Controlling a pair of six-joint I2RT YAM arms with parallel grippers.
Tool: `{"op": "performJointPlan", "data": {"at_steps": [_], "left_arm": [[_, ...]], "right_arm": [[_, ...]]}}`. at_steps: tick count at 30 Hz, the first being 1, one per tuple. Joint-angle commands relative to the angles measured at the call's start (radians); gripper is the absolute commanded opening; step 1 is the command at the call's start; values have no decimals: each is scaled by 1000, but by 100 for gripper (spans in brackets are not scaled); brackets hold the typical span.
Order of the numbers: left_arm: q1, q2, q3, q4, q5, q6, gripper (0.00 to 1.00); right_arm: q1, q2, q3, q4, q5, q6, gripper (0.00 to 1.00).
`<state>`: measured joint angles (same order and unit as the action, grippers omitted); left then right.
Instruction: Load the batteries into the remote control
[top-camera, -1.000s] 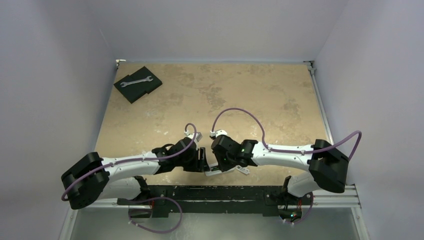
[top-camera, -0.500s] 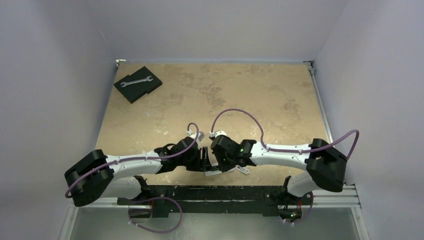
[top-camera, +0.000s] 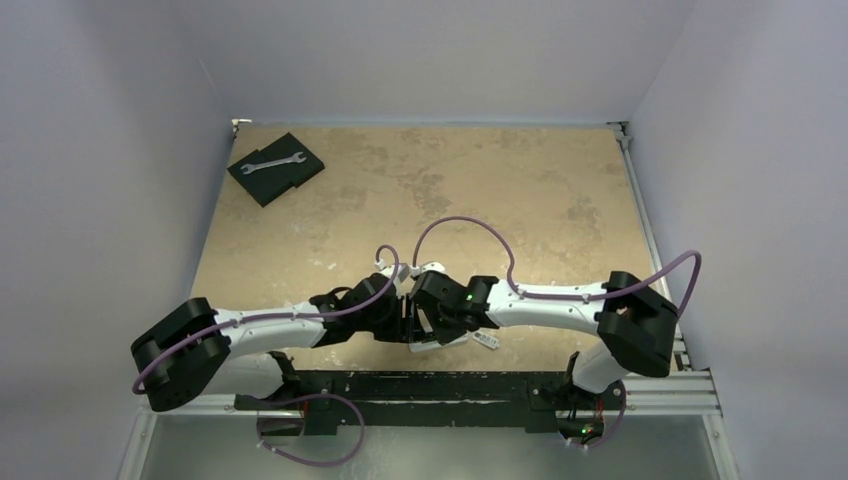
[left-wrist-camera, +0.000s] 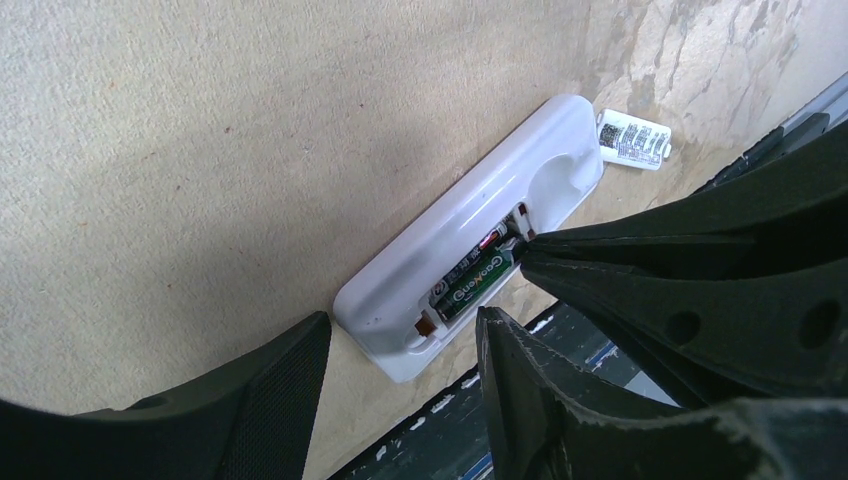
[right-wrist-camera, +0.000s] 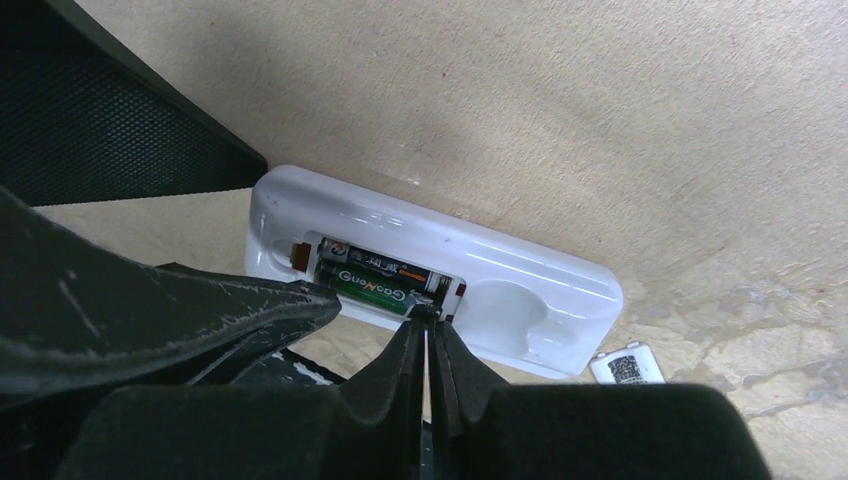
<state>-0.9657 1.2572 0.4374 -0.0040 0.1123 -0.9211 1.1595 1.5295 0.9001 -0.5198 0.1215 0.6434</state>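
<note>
Right wrist: right gripper (right-wrist-camera: 425, 345) pinched closed, tips pushing batteries (right-wrist-camera: 375, 280) into remote control (right-wrist-camera: 540, 290), table (top-camera: 420, 180) 6 o'clock edge. Left gripper (left-wrist-camera: 402, 330) open at its end. Risk: tips slip, front battery pops out.

The 2 arms reach inward to meet low at centre, left gripper (left-wrist-camera: 402, 322) spread apart, right gripper (right-wrist-camera: 426, 322) pinched together.

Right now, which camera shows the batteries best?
The right wrist view: both batteries lie side by side in the remote, close up, with print legible. The left wrist view shows them smaller, partly behind the right gripper. The top view hides them entirely.
</note>
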Motion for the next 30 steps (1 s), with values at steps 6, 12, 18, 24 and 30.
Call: {"op": "performJointPlan", "data": {"at_steps": [6, 12, 18, 24, 30], "left_arm": [[-7, 12, -18, -31, -12, 33, 56], [-7, -24, -27, -65, -39, 51, 56], [-7, -93, -36, -116, -79, 71, 56], [-7, -160, -61, -135, -87, 76, 56], [-7, -204, -65, -162, -87, 97, 56]], "right_arm": [[23, 115, 76, -22, 51, -2, 16], [26, 170, 127, -60, 45, -6, 20], [26, 232, 176, -103, 42, 0, 22], [26, 264, 230, -148, 32, 26, 23], [26, 265, 301, -207, 64, 41, 23]]}}
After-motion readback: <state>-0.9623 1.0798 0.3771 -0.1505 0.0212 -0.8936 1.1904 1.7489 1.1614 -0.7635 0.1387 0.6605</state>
